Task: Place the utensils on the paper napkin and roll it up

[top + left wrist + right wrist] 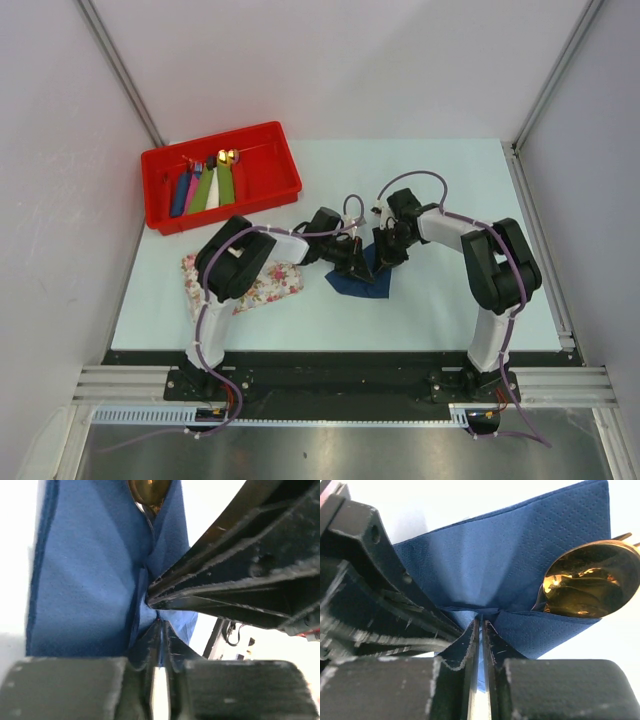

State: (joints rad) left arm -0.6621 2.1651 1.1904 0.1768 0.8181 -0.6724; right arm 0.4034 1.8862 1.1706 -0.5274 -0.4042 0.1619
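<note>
Dark blue paper napkin (362, 285) lying bunched up on the surface (440, 300) between the two arms, left jaws nearly closed and pinching a fold of it, right jaws pinching it too, just beside them, gold spoon (590, 587) peeking out of the napkin

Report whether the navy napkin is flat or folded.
Folded: napkin creased around the gold spoon, pinched by left tool and right tool.

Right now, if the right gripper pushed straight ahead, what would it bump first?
The navy napkin; the right gripper pinches a fold of it. The gold spoon sits off to one side, probably missed.
</note>
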